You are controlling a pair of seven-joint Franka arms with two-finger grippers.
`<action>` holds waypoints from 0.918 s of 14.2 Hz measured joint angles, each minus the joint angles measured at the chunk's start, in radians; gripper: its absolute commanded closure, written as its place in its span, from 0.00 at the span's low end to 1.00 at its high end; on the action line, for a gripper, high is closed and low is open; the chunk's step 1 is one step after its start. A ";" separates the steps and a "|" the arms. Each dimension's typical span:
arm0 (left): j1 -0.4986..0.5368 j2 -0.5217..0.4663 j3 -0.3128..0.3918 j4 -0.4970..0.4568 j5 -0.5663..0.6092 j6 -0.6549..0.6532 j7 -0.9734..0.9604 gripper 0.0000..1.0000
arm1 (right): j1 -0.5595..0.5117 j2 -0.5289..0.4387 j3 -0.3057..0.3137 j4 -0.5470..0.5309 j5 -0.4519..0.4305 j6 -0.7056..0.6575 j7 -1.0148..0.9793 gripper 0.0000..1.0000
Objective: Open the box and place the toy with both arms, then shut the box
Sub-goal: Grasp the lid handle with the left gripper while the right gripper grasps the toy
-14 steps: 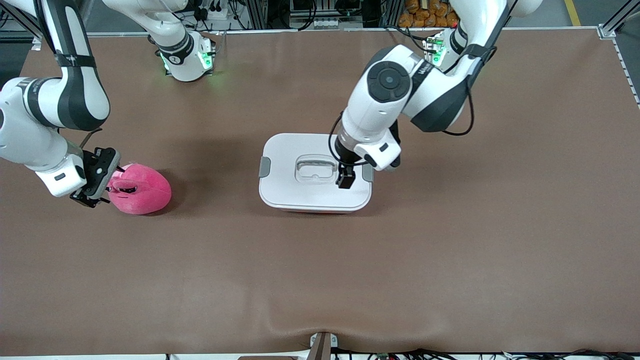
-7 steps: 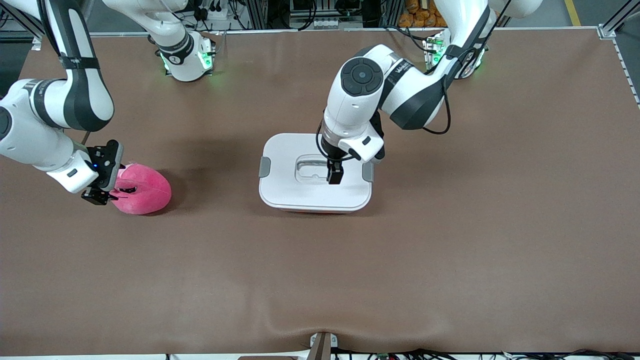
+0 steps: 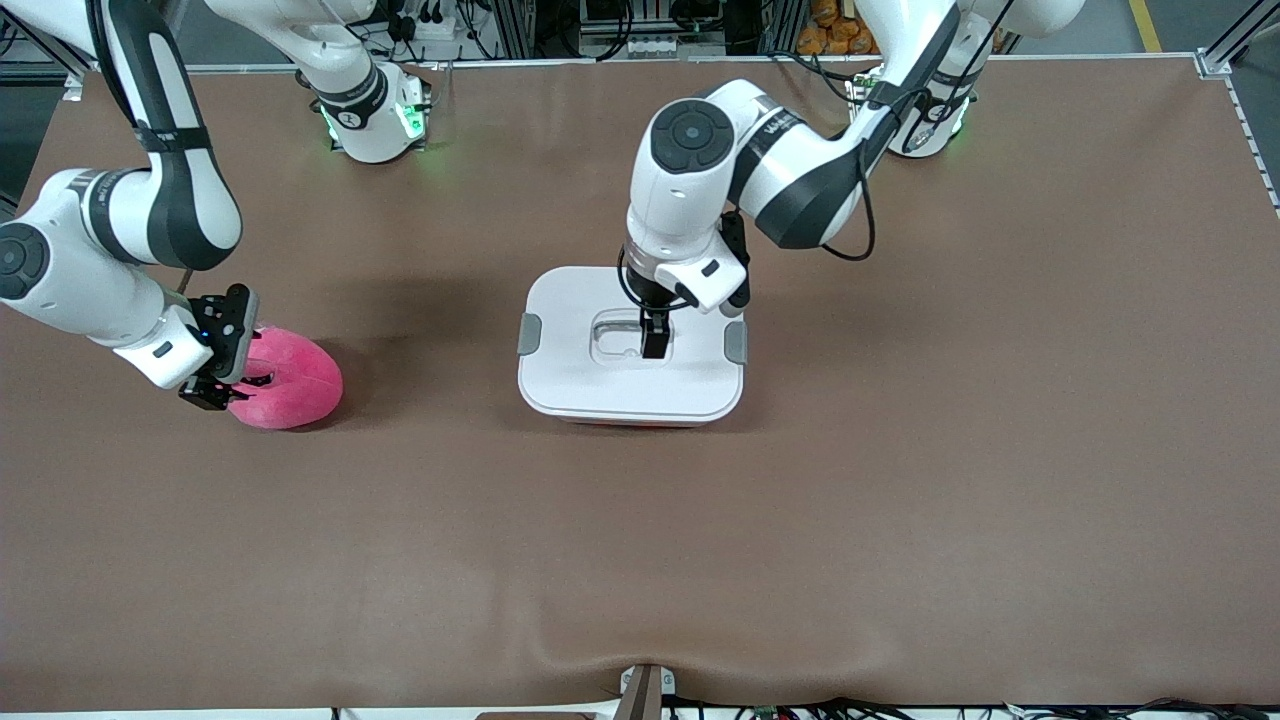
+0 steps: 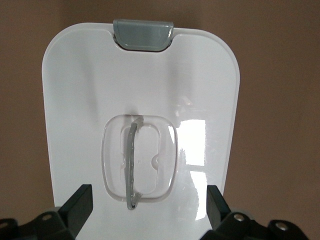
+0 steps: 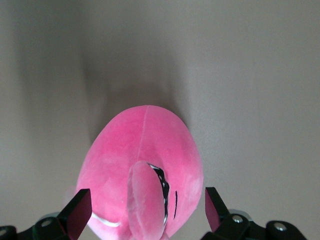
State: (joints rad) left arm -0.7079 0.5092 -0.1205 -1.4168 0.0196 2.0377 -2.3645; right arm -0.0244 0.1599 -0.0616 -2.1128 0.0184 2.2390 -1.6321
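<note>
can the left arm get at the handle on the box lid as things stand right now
Probably yes. The left gripper hangs open right over the box, its fingers either side of the clear handle, with nothing between them.

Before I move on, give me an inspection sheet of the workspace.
Surface: brown table, a ripple at its near edge.
Job's things: box shut, lid on, both clips down; toy on the table toward the right arm's end.
Clutter: nothing seen.
Grippers: left gripper open over the lid's handle; right gripper open above the toy.
Cables: black cable looped off the left arm.
Surroundings: equipment past the table's edge.
</note>
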 measured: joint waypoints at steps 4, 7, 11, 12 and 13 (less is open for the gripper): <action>-0.029 0.052 0.000 0.000 0.014 0.010 -0.008 0.00 | 0.000 0.020 0.000 -0.026 -0.003 0.063 -0.002 0.72; -0.030 0.070 0.000 0.000 0.022 0.043 -0.008 0.00 | -0.003 0.024 -0.001 -0.026 -0.005 0.070 -0.003 1.00; -0.036 0.077 -0.001 -0.001 0.022 0.045 -0.009 0.00 | -0.013 0.030 -0.002 -0.026 -0.011 0.081 -0.003 1.00; -0.038 0.080 -0.001 -0.002 0.022 0.045 -0.010 0.00 | -0.013 0.030 -0.002 -0.026 -0.012 0.083 -0.003 1.00; -0.039 0.083 -0.001 -0.002 0.022 0.045 -0.013 0.00 | -0.013 0.030 -0.002 -0.026 -0.013 0.084 -0.003 1.00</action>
State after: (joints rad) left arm -0.7469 0.5926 -0.1215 -1.4193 0.0419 2.0826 -2.3776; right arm -0.0375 0.1897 -0.0633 -2.1388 0.0057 2.3229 -1.6352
